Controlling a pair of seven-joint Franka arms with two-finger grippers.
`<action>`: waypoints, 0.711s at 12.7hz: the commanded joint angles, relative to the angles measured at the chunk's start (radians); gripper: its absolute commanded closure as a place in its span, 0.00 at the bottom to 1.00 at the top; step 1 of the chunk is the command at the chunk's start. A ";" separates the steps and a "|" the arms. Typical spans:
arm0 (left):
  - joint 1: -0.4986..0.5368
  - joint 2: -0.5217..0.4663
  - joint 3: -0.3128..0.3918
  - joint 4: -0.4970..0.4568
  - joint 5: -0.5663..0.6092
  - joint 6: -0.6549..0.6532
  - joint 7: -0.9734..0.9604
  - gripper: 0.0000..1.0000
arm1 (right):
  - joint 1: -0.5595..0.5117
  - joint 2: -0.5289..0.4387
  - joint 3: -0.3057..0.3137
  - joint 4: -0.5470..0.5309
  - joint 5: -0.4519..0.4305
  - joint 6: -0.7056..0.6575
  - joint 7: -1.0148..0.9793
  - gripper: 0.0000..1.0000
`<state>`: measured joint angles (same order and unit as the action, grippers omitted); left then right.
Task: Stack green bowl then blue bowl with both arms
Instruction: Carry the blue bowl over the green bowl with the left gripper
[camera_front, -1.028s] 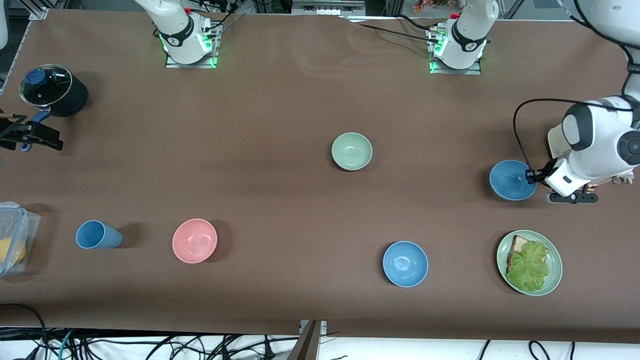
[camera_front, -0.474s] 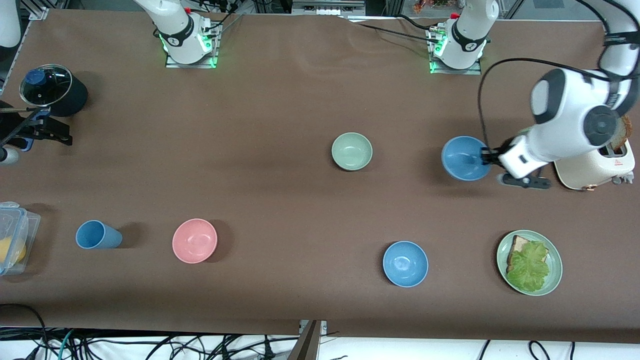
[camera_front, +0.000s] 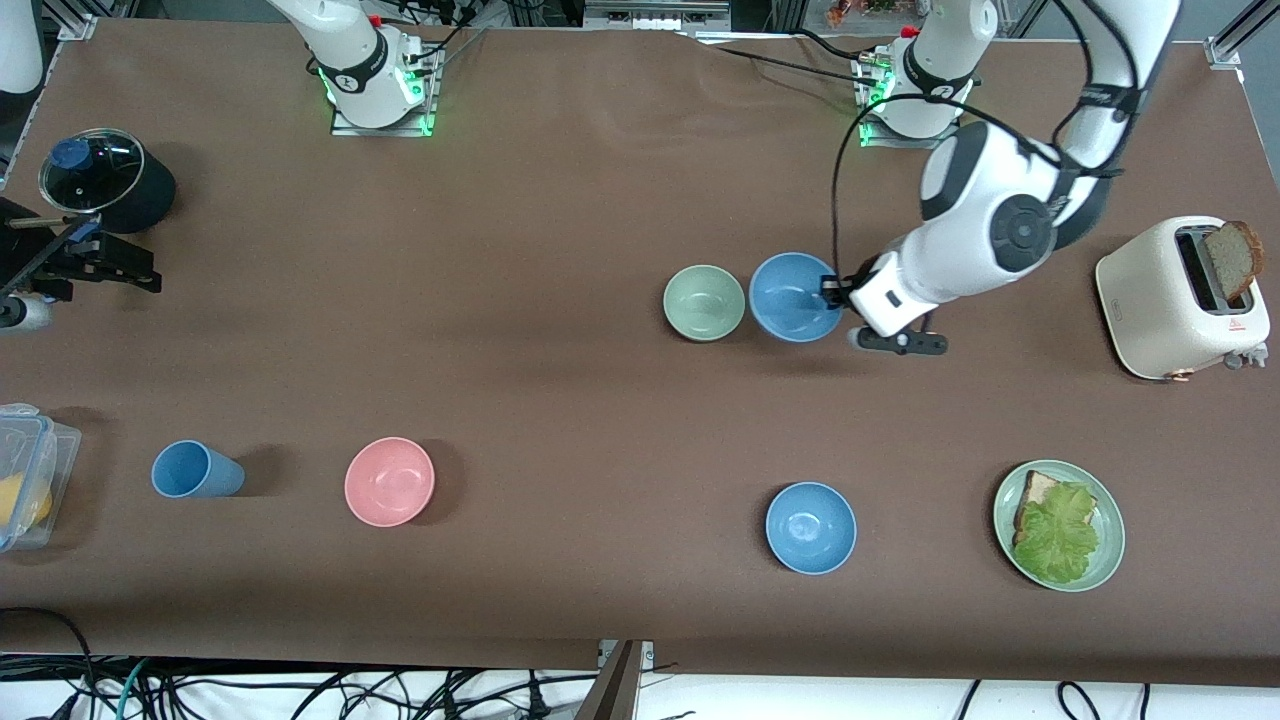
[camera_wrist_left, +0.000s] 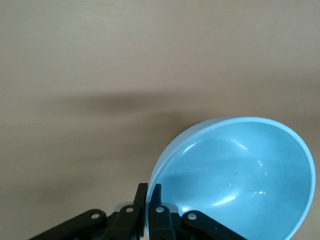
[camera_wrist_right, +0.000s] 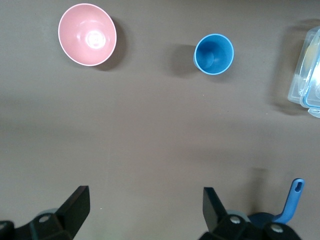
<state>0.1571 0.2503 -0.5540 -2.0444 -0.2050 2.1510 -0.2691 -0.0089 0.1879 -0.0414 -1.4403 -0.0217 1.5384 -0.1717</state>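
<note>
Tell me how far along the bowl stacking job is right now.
Done: the left gripper is shut on the rim of a glossy round blue bowl and holds it off the table beside the small matte sage-green bowl. In hand: getting the blue bowl over the green one. Left: setting it inside; the green bowl is empty. The right gripper waits open near the lidded dark pot.

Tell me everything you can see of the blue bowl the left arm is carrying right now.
The carried blue bowl is small, round, glossy sky blue, plastic-looking and empty. The left gripper is shut on its rim, fingers pinching the wall inside and out. It hangs tilted in the air beside the green bowl, not yet over it. Nothing else touches it.
</note>
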 joint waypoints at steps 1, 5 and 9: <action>-0.091 0.076 0.002 0.013 -0.017 0.102 -0.099 1.00 | 0.006 -0.013 -0.009 -0.014 0.017 0.005 0.018 0.00; -0.155 0.125 0.003 0.003 -0.008 0.180 -0.148 1.00 | 0.007 -0.012 -0.008 -0.014 0.017 0.005 0.015 0.00; -0.172 0.136 0.006 -0.025 -0.004 0.194 -0.148 1.00 | 0.006 -0.012 -0.009 -0.014 0.016 0.006 0.015 0.00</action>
<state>-0.0031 0.3927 -0.5525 -2.0506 -0.2050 2.3308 -0.4091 -0.0086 0.1883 -0.0424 -1.4409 -0.0177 1.5385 -0.1650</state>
